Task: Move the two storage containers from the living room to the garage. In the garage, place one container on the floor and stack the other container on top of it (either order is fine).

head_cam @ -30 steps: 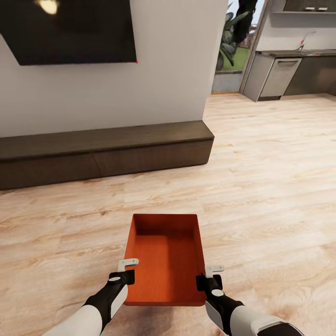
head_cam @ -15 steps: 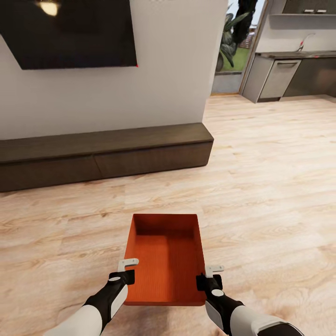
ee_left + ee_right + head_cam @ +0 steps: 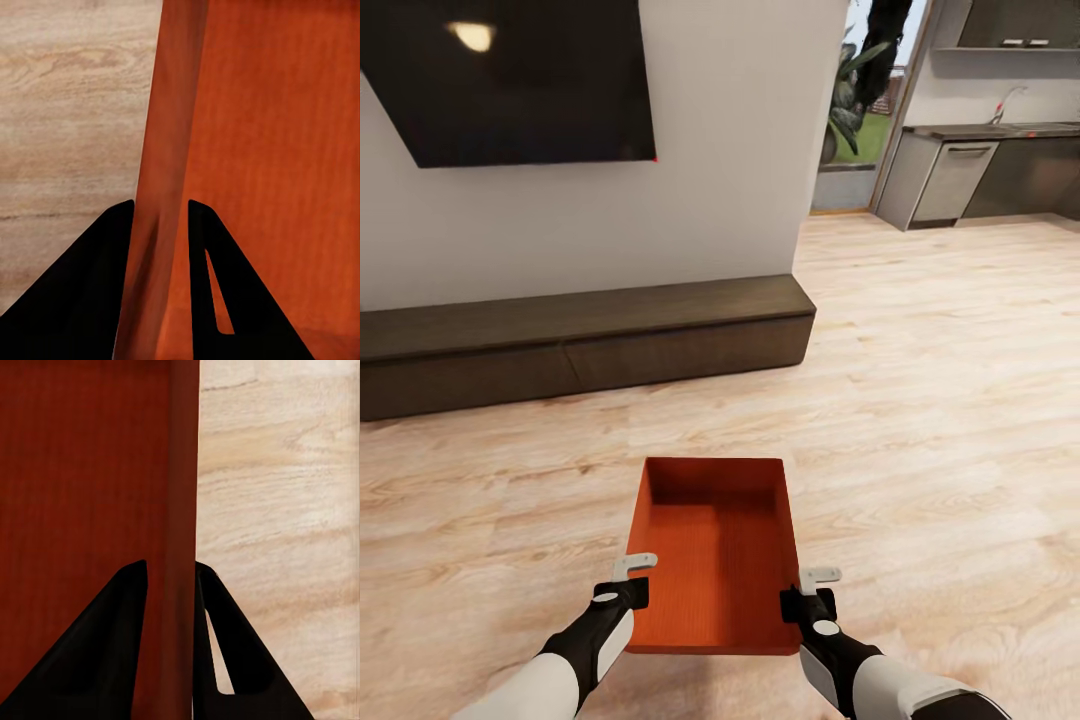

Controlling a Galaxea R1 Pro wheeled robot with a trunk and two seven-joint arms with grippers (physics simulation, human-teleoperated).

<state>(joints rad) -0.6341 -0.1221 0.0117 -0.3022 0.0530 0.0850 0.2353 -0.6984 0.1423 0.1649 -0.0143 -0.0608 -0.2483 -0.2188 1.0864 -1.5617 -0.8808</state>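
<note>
One orange-red storage container (image 3: 712, 550), open-topped and empty, hangs level above the light wood plank floor of the living room, low in the head view. My left gripper (image 3: 630, 582) is shut on its left wall (image 3: 161, 187), with one dark finger on each side of the thin wall. On the opposite side my right gripper (image 3: 800, 592) is shut on the right wall (image 3: 180, 510) in the same way. The garage is out of view.
A long dark low cabinet (image 3: 580, 340) runs along the white wall ahead on the left, under a black wall screen (image 3: 510, 80). Past the wall's corner, plank floor (image 3: 940, 330) opens to the right toward grey kitchen units (image 3: 960, 180) and a glass door with plants.
The camera has tilted slightly up, so cabinet, wall and kitchen sit a little differently in the picture. Both grippers keep the same hold on the container.
</note>
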